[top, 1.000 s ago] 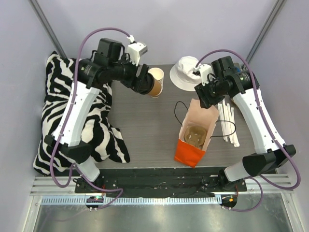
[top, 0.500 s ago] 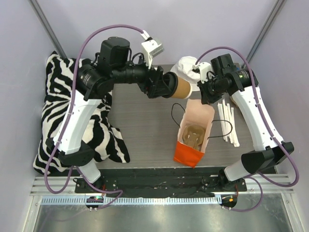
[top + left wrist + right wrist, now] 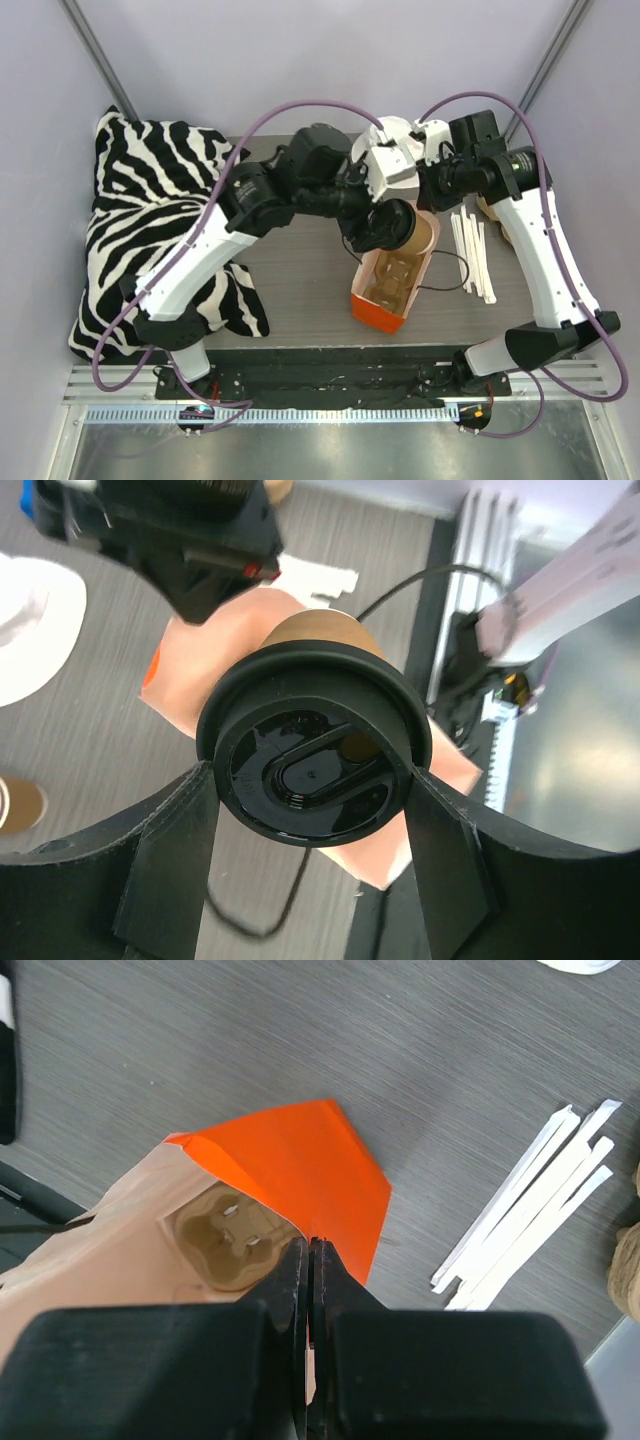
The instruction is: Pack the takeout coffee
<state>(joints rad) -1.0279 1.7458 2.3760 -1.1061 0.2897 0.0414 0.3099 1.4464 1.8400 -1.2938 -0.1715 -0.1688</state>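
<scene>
The takeout coffee [image 3: 420, 232], a tan paper cup with a black lid, lies tilted in my left gripper [image 3: 400, 226] at the open mouth of the orange-and-pink paper bag [image 3: 380, 295]. In the left wrist view the lid [image 3: 312, 770] sits between both fingers [image 3: 170, 850], with the bag [image 3: 215, 650] behind it. My right gripper [image 3: 432, 200] is shut on the bag's top edge; the right wrist view shows its jaws [image 3: 310, 1252] pinching the paper. A brown pulp carrier [image 3: 228, 1245] lies inside the bag [image 3: 300, 1160].
A zebra-print cloth [image 3: 150, 220] covers the table's left side. A white hat [image 3: 392, 132] lies at the back, partly hidden by the arms. White wrapped sticks [image 3: 475, 255] lie right of the bag and also show in the right wrist view [image 3: 530, 1195].
My left arm has carried the coffee from the back left rightward and down to the bag's mouth. The right gripper has closed on the bag's edge, and the bag has shifted slightly.
</scene>
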